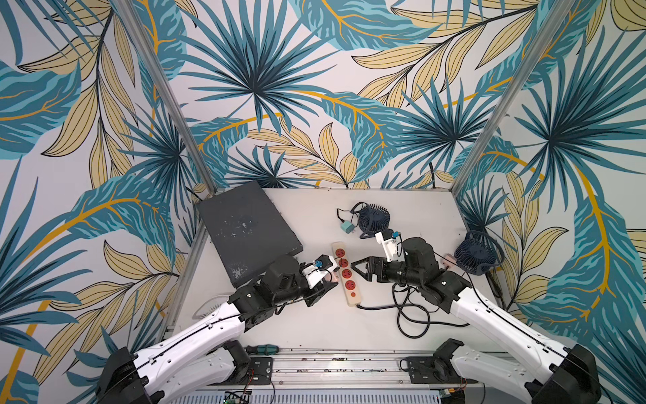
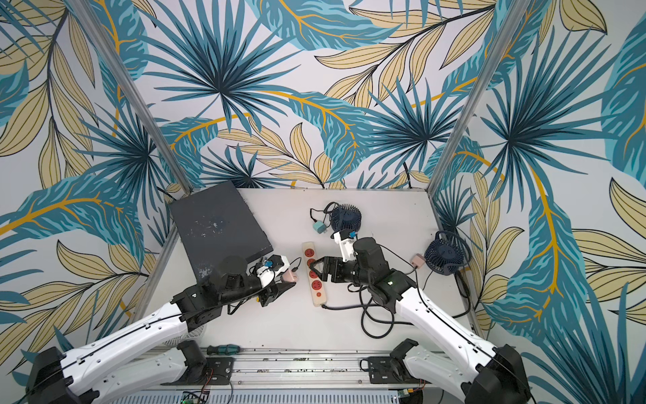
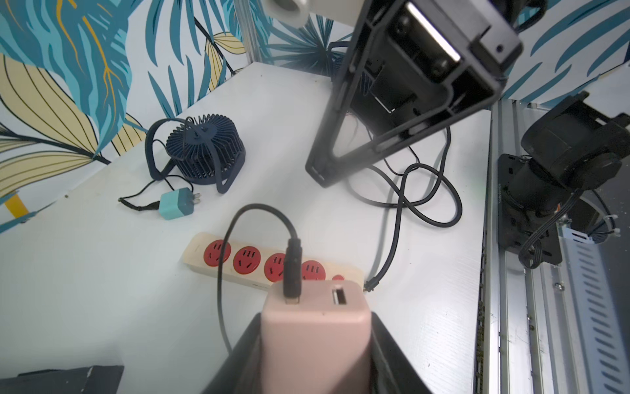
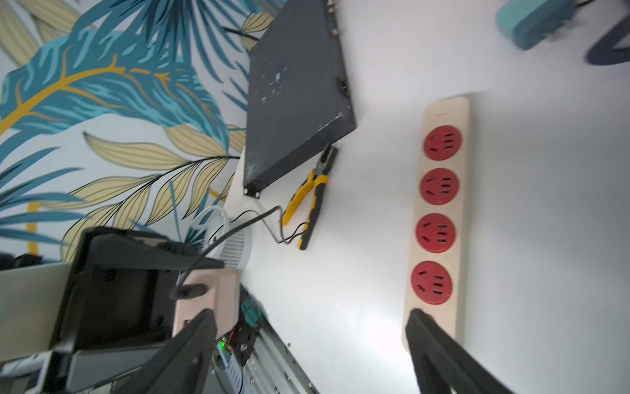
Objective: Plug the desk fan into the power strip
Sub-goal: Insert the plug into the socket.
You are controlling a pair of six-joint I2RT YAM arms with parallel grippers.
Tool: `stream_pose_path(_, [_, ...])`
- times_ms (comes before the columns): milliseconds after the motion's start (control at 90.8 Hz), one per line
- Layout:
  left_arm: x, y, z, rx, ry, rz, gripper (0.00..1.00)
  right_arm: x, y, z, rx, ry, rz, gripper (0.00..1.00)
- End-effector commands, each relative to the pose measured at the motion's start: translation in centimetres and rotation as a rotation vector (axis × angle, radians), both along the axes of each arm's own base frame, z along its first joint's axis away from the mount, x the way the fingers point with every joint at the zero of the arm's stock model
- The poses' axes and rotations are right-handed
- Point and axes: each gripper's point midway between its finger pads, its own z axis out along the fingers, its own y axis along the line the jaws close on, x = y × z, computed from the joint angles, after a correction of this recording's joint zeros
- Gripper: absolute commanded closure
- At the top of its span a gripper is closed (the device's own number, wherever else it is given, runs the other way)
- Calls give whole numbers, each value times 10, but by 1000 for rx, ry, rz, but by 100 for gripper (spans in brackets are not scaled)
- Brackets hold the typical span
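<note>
Left wrist view shows a pink adapter (image 3: 315,337) pinched between the left fingers (image 3: 388,358), one dark finger against each flank. A thin black cable (image 3: 293,269) is plugged into one of its two ports and loops away. Just past the adapter lies the power strip (image 3: 272,269), flat on the white tabletop (image 3: 102,290) near its middle, with four red sockets in a row facing up. Its thick black cord (image 1: 379,308) leaves the button end and coils toward the robot's right. In both top views the adapter sits just beside the strip's long edge on the robot's left; its prongs are hidden.

The right fingers (image 4: 443,344) stand spread wide with nothing between them. One tip overlaps the strip's button end in the right wrist view, but it does not touch.

Beyond the strip a dark blue fan (image 1: 374,217) lies with a teal adapter (image 1: 347,227) beside it, and a second blue fan (image 1: 477,252) stands near the tabletop's right edge. A dark grey box (image 1: 244,227) fills the far left corner, with yellow-handled pliers (image 4: 310,201) just beside it.
</note>
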Motion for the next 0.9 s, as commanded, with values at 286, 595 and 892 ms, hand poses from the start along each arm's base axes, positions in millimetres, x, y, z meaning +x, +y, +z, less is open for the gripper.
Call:
stream_pose_path(286, [-5, -22, 13, 37, -115, -17, 55, -45, 29, 17, 56, 47, 266, 30])
stream_pose_path(595, [1, -26, 12, 28, -100, 8, 55, -44, 31, 25, 55, -9, 227, 30])
stream_pose_path(892, [3, -34, 7, 30, -61, 4, 55, -36, 34, 10, -58, -3, 179, 45])
